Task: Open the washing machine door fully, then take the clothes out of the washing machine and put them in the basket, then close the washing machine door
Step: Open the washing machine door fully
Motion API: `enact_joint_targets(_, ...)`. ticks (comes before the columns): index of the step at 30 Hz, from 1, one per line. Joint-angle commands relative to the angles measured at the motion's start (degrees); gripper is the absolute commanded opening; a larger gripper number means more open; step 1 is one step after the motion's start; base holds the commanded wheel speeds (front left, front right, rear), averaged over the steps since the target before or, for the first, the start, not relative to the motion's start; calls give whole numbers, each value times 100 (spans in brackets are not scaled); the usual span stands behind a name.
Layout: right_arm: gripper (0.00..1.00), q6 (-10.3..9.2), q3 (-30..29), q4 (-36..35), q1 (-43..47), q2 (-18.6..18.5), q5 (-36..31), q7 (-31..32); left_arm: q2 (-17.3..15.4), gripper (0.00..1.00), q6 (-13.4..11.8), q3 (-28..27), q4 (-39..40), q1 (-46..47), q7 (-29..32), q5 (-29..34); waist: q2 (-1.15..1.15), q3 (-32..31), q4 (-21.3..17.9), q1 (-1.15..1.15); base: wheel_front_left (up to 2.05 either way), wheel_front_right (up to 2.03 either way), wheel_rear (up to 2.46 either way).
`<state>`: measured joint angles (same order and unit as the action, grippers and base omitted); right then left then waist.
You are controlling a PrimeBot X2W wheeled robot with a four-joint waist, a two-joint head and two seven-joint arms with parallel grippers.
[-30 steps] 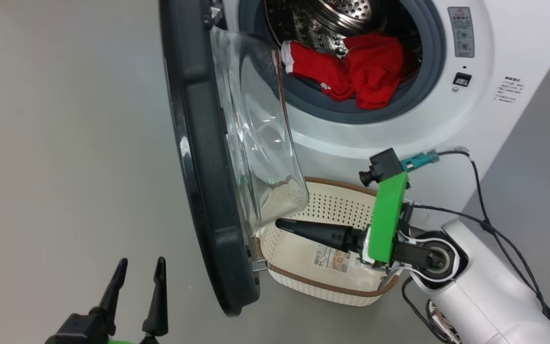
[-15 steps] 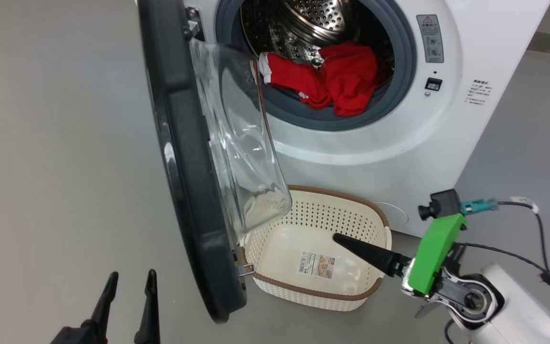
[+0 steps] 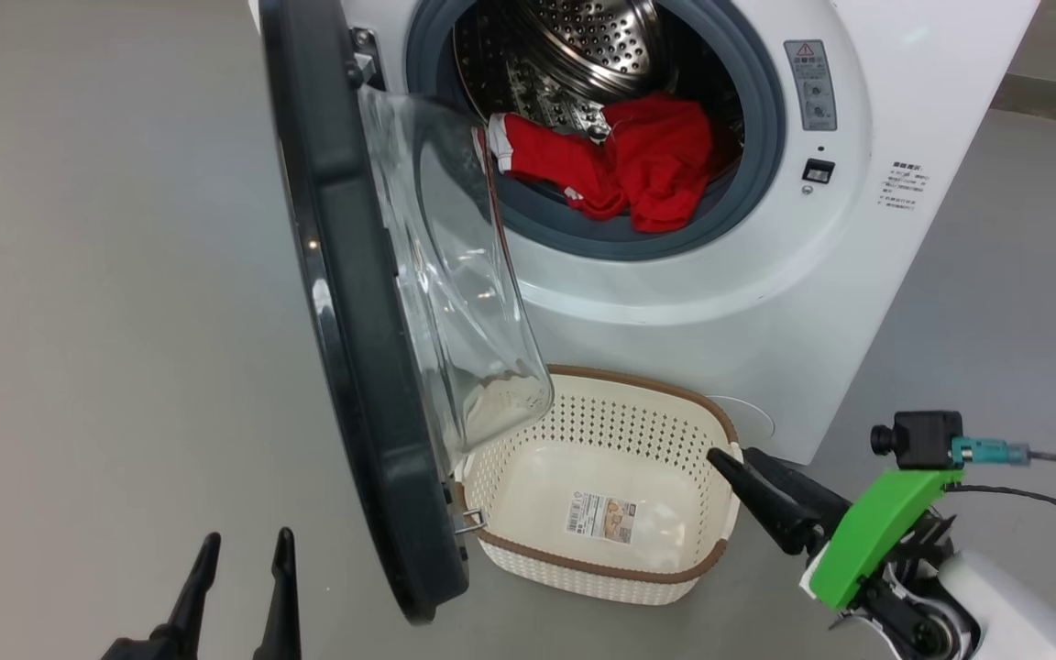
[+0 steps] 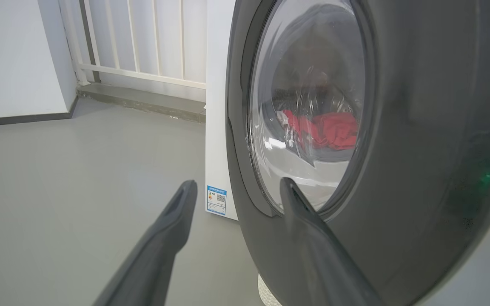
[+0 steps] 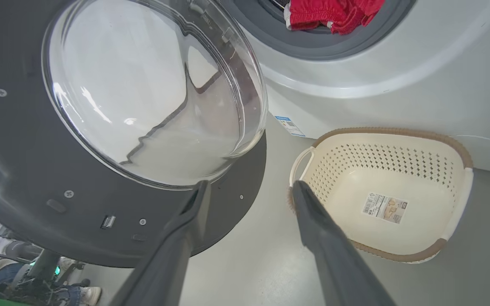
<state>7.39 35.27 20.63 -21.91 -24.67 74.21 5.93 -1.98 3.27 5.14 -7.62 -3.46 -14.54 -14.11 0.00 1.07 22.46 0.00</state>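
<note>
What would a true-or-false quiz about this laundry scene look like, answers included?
1. The washing machine door stands open. True.
2. The basket holds red clothes. False: it holds a label and no garments; the clothes lie in the drum.
3. The right tool is clamped on a garment. False: it is open and holds nothing, beside the basket's rim.
4. The basket sits on the floor in front of the washing machine. True.
5. The left tool is open. True.
</note>
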Motion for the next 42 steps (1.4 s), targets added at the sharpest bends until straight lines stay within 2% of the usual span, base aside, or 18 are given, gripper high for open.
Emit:
enact_joint_targets(1, 100, 10, 248, -136, 96, -167, -313, -463, -89, 100, -32, -202, 162, 63, -46, 37, 0, -15, 14, 0, 0, 0, 0)
enact_joint_targets(4, 100, 10, 505, -104, 94, -262, -621, -1100, -89, 100, -41, -215, 168, 42, -46, 42, 0, -36, 12, 0, 0, 0, 0)
enact_joint_targets(5, 100, 10, 505, -104, 94, -262, -621, -1100, -89, 100, -41, -215, 168, 42, -46, 42, 0, -36, 12, 0, 0, 0, 0)
enact_joint_targets(9, 100, 10, 836, -2, 39, -349, -994, -1812, -89, 100, -44, -229, 169, 17, -46, 55, 0, -53, 3, 0, 0, 0, 0)
enact_joint_targets(14, 100, 10, 881, 195, -9, -347, -1554, -2080, -89, 100, -43, -248, 166, 8, -46, 62, 0, -57, -10, 0, 0, 0, 0)
enact_joint_targets(22, 100, 10, -802, -201, 591, 165, -3134, -2091, -89, 100, -32, -257, 154, 12, -46, 76, 0, -62, 5, 0, 0, 0, 0)
enact_joint_targets(28, 100, 10, -1717, -503, 1188, 645, -4259, -2092, -89, 100, -10, -247, 128, 18, -46, 101, 0, -91, 41, 0, 0, 0, 0)
enact_joint_targets(33, 100, 10, -2052, -425, 1466, 867, -4540, -2092, -89, 100, 1, -219, 93, 21, -46, 103, 0, -98, 67, 0, 0, 0, 0)
enact_joint_targets(42, 100, 10, -2262, -278, 1627, 1004, -4723, -2092, -89, 100, 13, -201, 45, 51, -46, 74, 0, -75, 72, 0, 0, 0, 0)
